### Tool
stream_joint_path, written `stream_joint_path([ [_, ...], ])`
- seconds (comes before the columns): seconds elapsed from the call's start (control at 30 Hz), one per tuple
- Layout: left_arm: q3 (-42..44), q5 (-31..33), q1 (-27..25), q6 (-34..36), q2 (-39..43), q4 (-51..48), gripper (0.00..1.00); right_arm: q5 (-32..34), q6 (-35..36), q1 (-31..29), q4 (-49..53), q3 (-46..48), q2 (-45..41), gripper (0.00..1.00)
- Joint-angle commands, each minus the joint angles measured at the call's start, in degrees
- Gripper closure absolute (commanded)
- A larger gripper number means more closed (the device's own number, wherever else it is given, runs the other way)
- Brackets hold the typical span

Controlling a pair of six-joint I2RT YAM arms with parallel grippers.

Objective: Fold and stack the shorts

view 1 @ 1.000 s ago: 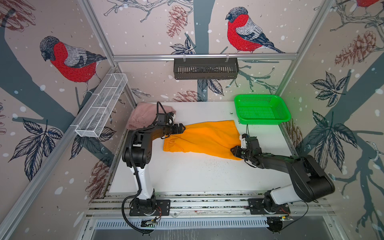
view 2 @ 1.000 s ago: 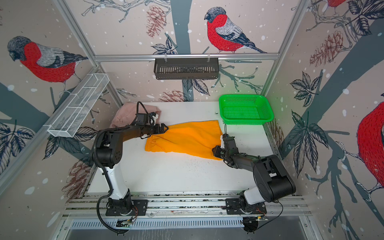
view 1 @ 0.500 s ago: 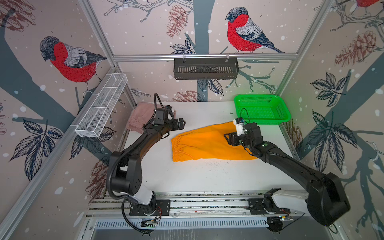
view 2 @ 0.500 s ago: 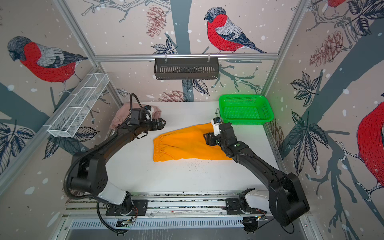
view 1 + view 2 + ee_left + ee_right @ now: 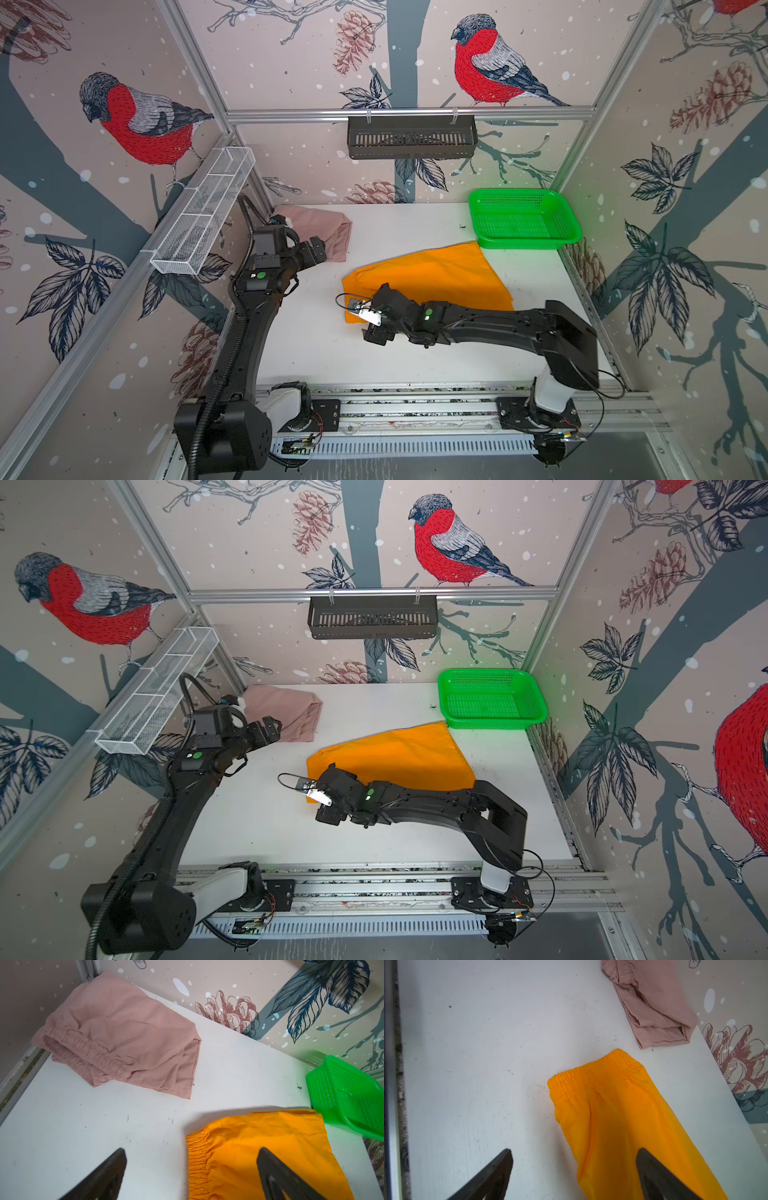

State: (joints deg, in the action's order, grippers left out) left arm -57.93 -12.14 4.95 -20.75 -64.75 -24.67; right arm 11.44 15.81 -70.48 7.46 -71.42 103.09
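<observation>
Standing at the rail side of the table point(image 5: 316, 353), I took twelve o'clock as the back wall.

Nearest: the right gripper point(image 5: 574, 1150) had its jaws spread wide with nothing between them. It hovered low at about seven o'clock of the orange shorts point(image 5: 432, 274), just off their waistband end. A second before it had been pinched down at the cloth's near right corner, and half a second before it had been up over the cloth. So the release was fresh.

Mid-table: the orange pair lay flat on its own, gathered waistband toward nine o'clock and hems running out toward two o'clock. It sat a little further right than a second before. The waistband looked short, so I judged it folded leg over leg.

Further back, at ten o'clock: the left gripper point(image 5: 192, 1149) was also spread wide and empty, just beside the pink shorts point(image 5: 320, 226). These were bunched loosely in the back-left corner, well apart from the orange.

Farthest, at one o'clock: the green basket point(image 5: 523, 245), with the orange hem close to its front wall.

Reading: orange set down part-folded, pink not yet tidied, stacking not yet done.
</observation>
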Motion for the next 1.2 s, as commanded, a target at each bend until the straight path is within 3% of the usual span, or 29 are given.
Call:
stream_joint_path([
  [0.0, 4.45, -7.92, 2.49, -3.12, 1.69, 4.20, 0.02, 8.22, 6.26, -2.20, 2.29, -3.34, 4.95, 0.05],
  [0.2, 9.15, -5.23, 2.78, -5.83, 3.02, 7.65, 0.02, 14.66, 10.03, -3.35, 1.68, -6.83, 11.90, 0.02],
  [0.6, 15.19, -4.56, 2.78, -7.98, 3.06, 11.34, 0.02, 22.09, 13.76, -2.20, -3.92, -6.23, 17.85, 0.02],
  [0.77, 17.46, -4.39, 2.78, -8.30, 3.41, 13.18, 0.02, 21.14, 13.78, -1.07, -6.31, -5.79, 19.32, 0.07],
  [0.87, 17.59, -4.34, 2.78, -8.81, 2.66, 12.84, 0.02, 19.50, 13.45, -0.80, -7.44, -4.93, 19.60, 0.21],
  [0.97, 18.12, -3.05, 2.78, -9.87, 2.77, 12.48, 0.02, 16.57, 11.99, -0.32, -8.49, -3.90, 19.46, 0.42],
  [1.07, 20.98, -3.37, 2.78, -10.46, 3.06, 15.44, 0.02, 12.99, 8.58, 0.78, -10.06, -3.16, 18.55, 0.88],
  [1.1, 22.01, -4.48, 2.78, -10.85, 3.02, 16.59, 0.02, 11.39, 6.69, 1.46, -10.59, -2.81, 17.74, 0.97],
  [1.17, 23.61, -6.87, 2.78, -11.88, 2.60, 18.43, 0.02, 7.72, 3.25, 2.63, -12.28, -1.52, 15.79, 0.97],
])
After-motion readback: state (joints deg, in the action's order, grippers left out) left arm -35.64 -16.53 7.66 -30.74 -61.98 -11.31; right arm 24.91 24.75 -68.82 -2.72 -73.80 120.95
